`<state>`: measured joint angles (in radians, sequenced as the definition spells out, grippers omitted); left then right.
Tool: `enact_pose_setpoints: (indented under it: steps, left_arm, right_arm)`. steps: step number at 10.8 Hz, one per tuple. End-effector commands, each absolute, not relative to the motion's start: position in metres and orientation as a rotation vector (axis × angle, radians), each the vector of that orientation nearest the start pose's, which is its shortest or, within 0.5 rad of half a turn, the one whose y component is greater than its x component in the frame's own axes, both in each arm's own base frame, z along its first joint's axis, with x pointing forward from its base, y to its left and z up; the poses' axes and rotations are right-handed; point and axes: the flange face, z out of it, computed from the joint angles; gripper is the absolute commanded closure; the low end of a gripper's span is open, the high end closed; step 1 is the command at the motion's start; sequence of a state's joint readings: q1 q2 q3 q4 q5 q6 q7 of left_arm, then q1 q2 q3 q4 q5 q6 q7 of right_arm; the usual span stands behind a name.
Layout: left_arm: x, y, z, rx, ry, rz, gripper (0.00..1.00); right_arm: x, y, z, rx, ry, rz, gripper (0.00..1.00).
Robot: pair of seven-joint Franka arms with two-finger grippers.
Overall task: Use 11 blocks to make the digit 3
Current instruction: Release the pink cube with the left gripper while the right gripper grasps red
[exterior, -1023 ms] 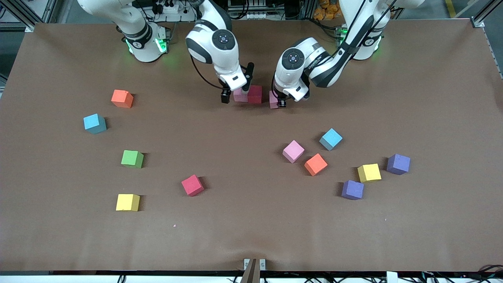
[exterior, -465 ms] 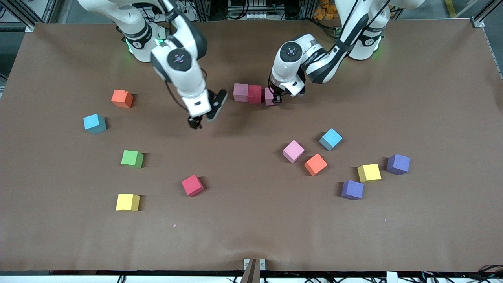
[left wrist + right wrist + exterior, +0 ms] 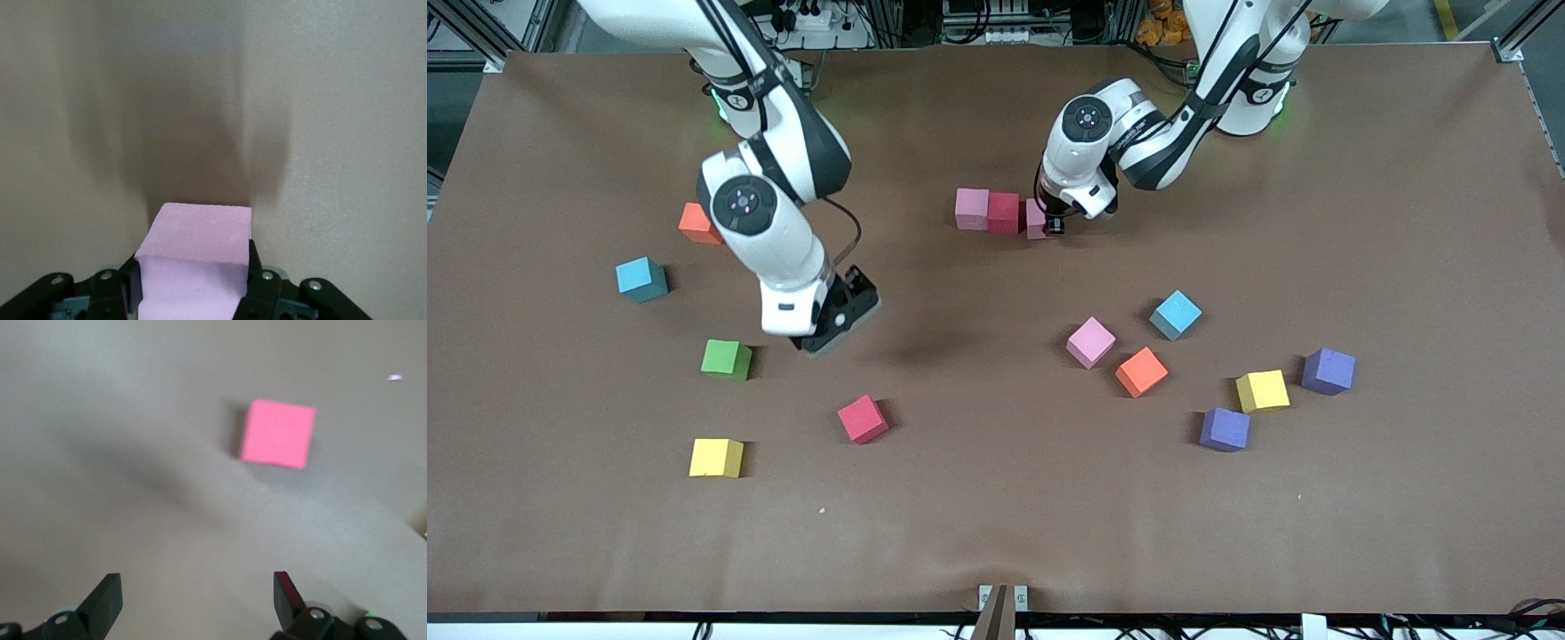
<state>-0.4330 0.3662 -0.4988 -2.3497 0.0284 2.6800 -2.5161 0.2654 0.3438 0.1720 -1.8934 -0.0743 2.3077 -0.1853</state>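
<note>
1. Front view: the blocks start a row of three, pink block (image 3: 971,208), red block (image 3: 1003,212), and a second pink block (image 3: 1035,219) held tight in my left gripper (image 3: 1052,224). My right gripper (image 3: 831,331) hangs over bare brown table (image 3: 978,507), with the green block (image 3: 726,358) and loose red block (image 3: 863,419) close by.
2. Left wrist view: my fingers (image 3: 256,277) pinch the pink block (image 3: 197,263) against the table.
3. Right wrist view: my fingers (image 3: 105,600) spread wide, the loose red block (image 3: 278,433) well apart from them.

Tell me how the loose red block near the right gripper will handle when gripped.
The red block looks like matte foam, so probably light and slightly squashy. Its flat faces suggest it will slide rather than roll. The open right gripper is above the table beside it, apparently able to span it.
</note>
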Motion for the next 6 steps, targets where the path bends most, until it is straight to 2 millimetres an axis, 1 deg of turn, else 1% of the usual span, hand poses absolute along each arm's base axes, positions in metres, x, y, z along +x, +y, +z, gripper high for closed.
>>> enact_pose_setpoints:
  steps: [1,2,3,4,5,6]
  left_arm:
    - [0.292,-0.422,0.195,2.204,2.228,-0.239,0.83]
    - [0.291,-0.424,0.195,2.206,2.224,-0.240,0.83]
    - [0.292,-0.424,0.196,2.205,2.223,-0.240,0.83]
    - [0.292,-0.425,0.196,2.205,2.220,-0.240,0.83]
    - [0.291,-0.426,0.196,2.207,2.219,-0.240,0.83]
    - [0.290,-0.427,0.197,2.209,2.214,-0.241,0.83]
  right_arm:
    - [0.641,0.251,0.307,-2.981,-0.878,-0.140,0.00]
    - [0.654,0.251,0.303,-2.975,-0.871,-0.158,0.00]
    - [0.664,0.246,0.294,-2.963,-0.889,-0.158,0.00]
    - [0.677,0.251,0.295,-2.956,-0.889,-0.193,0.00]
    - [0.685,0.253,0.294,-2.953,-0.887,-0.212,0.00]
    - [0.686,0.251,0.281,-2.950,-0.885,-0.191,0.00]
